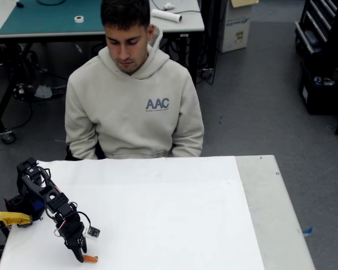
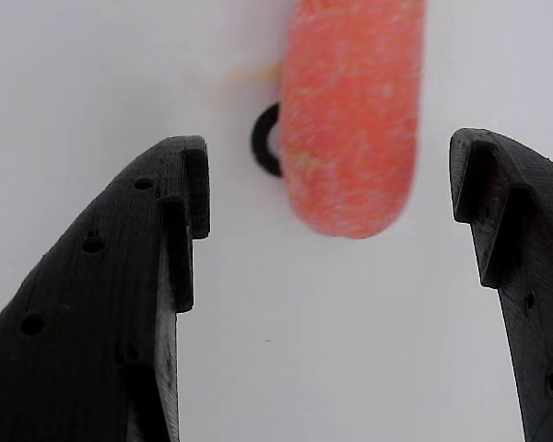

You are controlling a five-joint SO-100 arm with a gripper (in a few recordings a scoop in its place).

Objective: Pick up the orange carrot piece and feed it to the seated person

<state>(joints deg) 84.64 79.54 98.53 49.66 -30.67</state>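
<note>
My pincer (image 2: 327, 184) hung spread over the carrot (image 2: 350, 120) on the bench (image 1: 174, 225); grasping, lifting and feeding the person (image 1: 132, 95) remained.

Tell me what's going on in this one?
A small black robot arm is bent down over the near left corner of the white table, its gripper open around the orange carrot piece, which lies on the surface and has not been grasped yet. The seated person waits at the far edge of the table, looking down.
</note>
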